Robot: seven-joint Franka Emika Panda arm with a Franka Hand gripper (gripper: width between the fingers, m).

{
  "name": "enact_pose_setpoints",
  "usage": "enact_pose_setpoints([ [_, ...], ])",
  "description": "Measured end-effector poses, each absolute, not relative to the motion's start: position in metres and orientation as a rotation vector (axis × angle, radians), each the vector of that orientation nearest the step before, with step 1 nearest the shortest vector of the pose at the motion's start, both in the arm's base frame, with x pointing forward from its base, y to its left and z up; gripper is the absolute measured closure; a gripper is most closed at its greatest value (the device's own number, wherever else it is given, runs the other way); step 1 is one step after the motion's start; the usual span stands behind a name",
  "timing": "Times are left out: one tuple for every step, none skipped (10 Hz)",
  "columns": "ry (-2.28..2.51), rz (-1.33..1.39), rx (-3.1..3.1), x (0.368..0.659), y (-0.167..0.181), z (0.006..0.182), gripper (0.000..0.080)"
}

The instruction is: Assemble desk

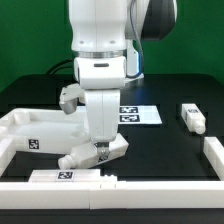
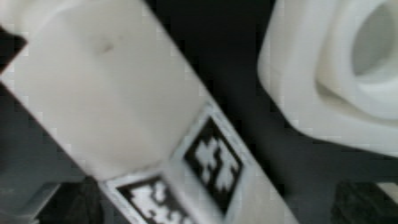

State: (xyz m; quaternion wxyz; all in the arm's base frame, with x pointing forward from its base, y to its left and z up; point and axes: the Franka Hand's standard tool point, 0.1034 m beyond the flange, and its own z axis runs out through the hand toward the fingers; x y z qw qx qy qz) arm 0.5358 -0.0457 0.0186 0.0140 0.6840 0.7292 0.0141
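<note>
Hanging low over the black table (image 1: 170, 150), the gripper (image 1: 99, 148) has its jaws spread wide and released. They straddle a tilted leg (image 1: 76, 158) without visibly pinching it. The fingertips themselves are largely hidden in the exterior view behind the hand and that leg. In the wrist view the tilted leg (image 2: 125, 90) runs diagonally through the frame, cut off at both ends. Dark gaps show along its sides, and two black-and-white tags on adjoining faces are readable only as blurred squares. Grey smudges at the edges of that view may be the fingers, but they are too soft to be sure. Just beside the leg there, a rounded white curve of the desk's tabletop (image 2: 338, 70) is heavily blurred and cropped. In the exterior view the tabletop (image 1: 25, 125) lies toward the exterior view's left, its rim up, with its right end covered by the arm (image 1: 100, 40). A white piece (image 1: 68, 97) behind it is half hidden, and I cannot tell what it is. A second leg (image 1: 62, 177) lies against the front border wall (image 1: 150, 187). A third leg (image 1: 190, 117) lies well apart toward the exterior view's right. The marker board (image 1: 140, 113) lies flat behind the gripper, partly blocked by the arm.
</note>
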Motion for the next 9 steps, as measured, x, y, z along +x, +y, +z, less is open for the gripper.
enact_pose_setpoints([
  [2.271,0.042,2.133,0.535,-0.048,0.018,0.0173],
  [2.265,0.042,2.139,0.535,-0.049,0.018,0.0173],
  [2.263,0.042,2.141,0.535,-0.049,0.017,0.0343],
  [2.258,0.041,2.146,0.535,-0.049,0.017,0.0523],
  [2.252,0.042,2.151,0.535,-0.049,0.018,0.0520],
  [2.240,0.041,2.167,0.536,-0.046,0.018,0.0520],
  [2.225,0.029,2.194,0.547,-0.027,0.026,0.0520],
  [2.208,0.050,2.214,0.558,-0.007,0.033,0.0520],
  [2.200,0.066,2.226,0.567,0.011,0.039,0.0520],
])
